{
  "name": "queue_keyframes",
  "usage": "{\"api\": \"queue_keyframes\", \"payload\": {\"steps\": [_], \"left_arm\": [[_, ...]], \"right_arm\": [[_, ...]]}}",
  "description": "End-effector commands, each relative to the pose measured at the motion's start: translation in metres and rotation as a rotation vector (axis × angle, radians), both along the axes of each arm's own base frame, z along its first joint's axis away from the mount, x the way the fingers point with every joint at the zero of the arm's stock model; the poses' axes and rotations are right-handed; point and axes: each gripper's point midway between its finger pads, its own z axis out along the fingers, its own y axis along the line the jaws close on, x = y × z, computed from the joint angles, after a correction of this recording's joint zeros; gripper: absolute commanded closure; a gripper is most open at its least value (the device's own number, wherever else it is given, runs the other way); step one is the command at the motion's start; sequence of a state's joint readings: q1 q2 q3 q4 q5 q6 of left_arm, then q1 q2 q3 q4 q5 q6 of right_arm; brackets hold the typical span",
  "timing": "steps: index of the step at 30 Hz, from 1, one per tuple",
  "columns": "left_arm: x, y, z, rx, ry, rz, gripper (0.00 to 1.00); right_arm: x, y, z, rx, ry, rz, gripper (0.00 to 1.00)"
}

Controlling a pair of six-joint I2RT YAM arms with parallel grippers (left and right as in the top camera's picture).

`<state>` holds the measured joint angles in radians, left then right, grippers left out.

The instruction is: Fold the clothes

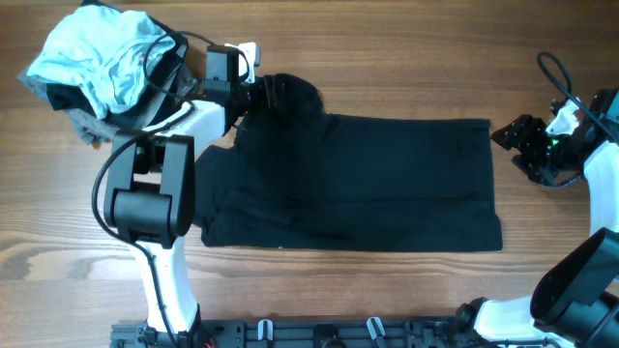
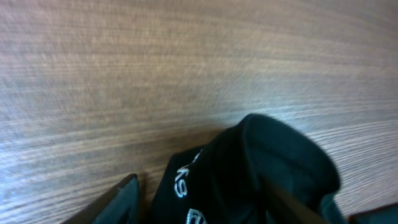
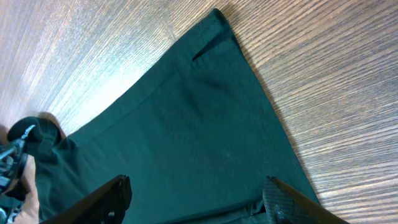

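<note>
- Currently the left gripper (image 2: 199, 184) has its jaws spread wide; a bunched fold of the black shirt (image 1: 368, 179) sits between them, unclamped, with a gap at the left finger (image 2: 126, 194).
- The right gripper (image 3: 196, 185) is open wider, holds nothing, and hovers at the shirt's right edge.
- The shirt lies spread flat on the wooden table (image 1: 387, 58), bunched at its upper-left corner.
- White lettering (image 2: 180, 182) is printed on the bunched fold; it is partly hidden and unreadable.
</note>
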<state>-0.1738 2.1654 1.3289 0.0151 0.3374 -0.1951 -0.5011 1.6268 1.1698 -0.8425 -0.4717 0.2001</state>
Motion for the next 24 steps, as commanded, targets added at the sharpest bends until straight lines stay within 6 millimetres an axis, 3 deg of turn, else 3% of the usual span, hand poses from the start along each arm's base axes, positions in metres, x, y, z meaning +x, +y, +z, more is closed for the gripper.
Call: {"api": "queue_keyframes", "payload": {"steps": [1, 4, 5, 9, 13, 18, 21, 24], "left_arm": [[0.005, -0.013, 0.002, 0.005, -0.026, -0.022, 0.57], [0.005, -0.019, 0.006, -0.01, -0.035, -0.027, 0.92], [0.006, -0.018, 0.012, -0.027, -0.031, -0.008, 0.96], [0.01, -0.005, 0.059, -0.069, -0.074, 0.049, 0.96], [-0.005, 0.006, 0.105, -0.051, -0.084, 0.065, 0.96], [-0.03, 0.014, 0.139, -0.032, -0.063, 0.079, 0.96], [-0.041, 0.016, 0.151, -0.029, -0.052, 0.079, 0.96], [-0.051, 0.017, 0.148, -0.02, -0.012, 0.079, 0.96]], "right_arm": [[0.006, 0.0, 0.005, 0.016, -0.021, -0.004, 0.27], [0.006, 0.0, 0.005, 0.016, -0.021, -0.003, 0.28], [0.006, 0.0, 0.005, 0.016, -0.021, -0.003, 0.28], [0.011, -0.003, 0.006, -0.01, -0.053, 0.019, 0.36], [0.026, -0.018, 0.005, -0.118, -0.107, 0.024, 0.47], [0.05, -0.027, -0.004, -0.226, -0.167, 0.084, 0.48], [0.065, -0.023, -0.026, -0.224, -0.167, 0.108, 0.48], [0.079, -0.015, -0.055, -0.213, -0.154, 0.141, 0.49]]}}
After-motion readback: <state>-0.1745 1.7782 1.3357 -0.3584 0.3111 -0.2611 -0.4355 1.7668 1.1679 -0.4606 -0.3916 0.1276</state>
